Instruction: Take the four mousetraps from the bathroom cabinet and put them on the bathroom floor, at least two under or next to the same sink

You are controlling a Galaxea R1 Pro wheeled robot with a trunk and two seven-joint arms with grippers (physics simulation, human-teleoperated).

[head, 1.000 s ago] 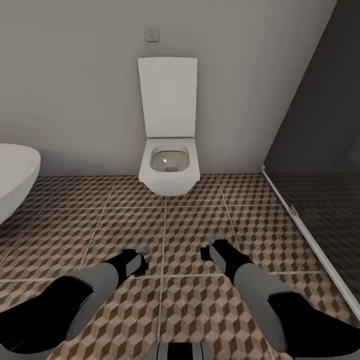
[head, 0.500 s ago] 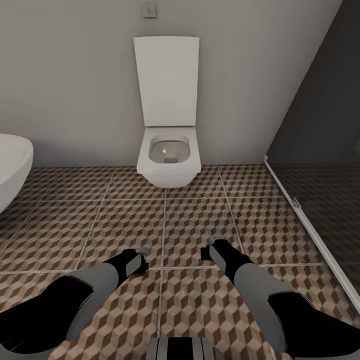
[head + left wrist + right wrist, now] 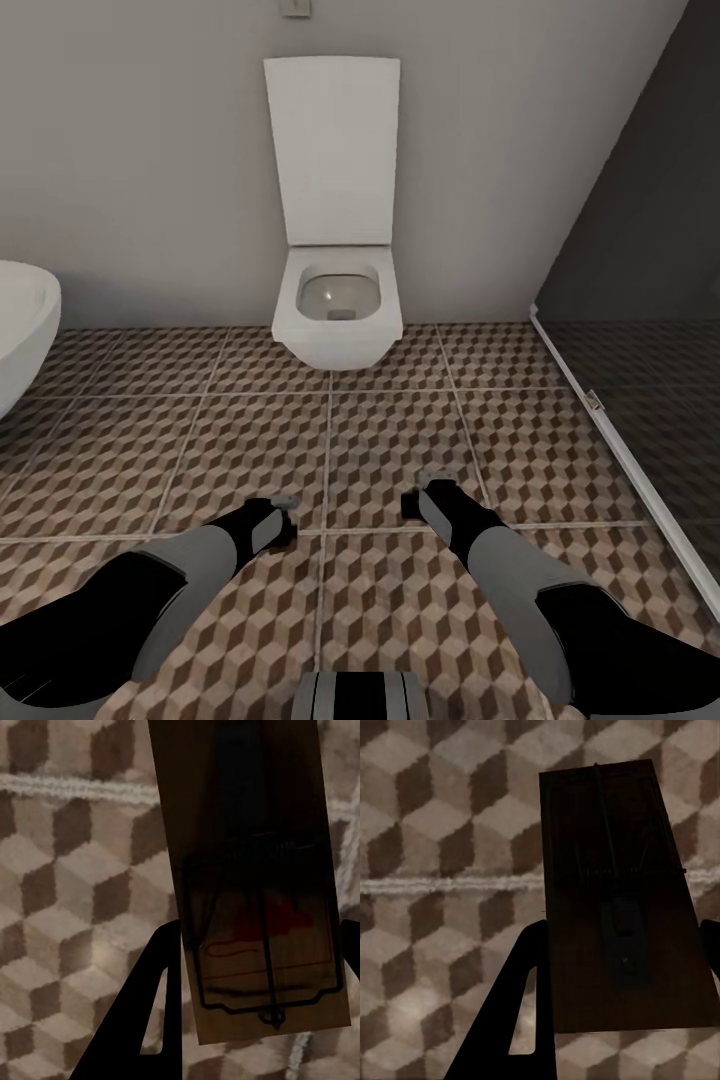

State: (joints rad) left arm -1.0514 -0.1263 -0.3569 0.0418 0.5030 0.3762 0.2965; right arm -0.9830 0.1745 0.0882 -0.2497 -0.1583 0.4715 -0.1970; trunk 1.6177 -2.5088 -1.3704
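Above the bathroom floor (image 3: 200, 440), two mousetraps (image 3: 255, 885) (image 3: 619, 900) — one per gripper.

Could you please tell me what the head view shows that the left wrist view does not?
Head view: the white toilet with raised lid, the basin edge, the dark shower glass and both arms. Left wrist view: a mousetrap, red mark and wire showing, held between the left pincer's fingers. Shared: the cube-patterned bathroom floor.
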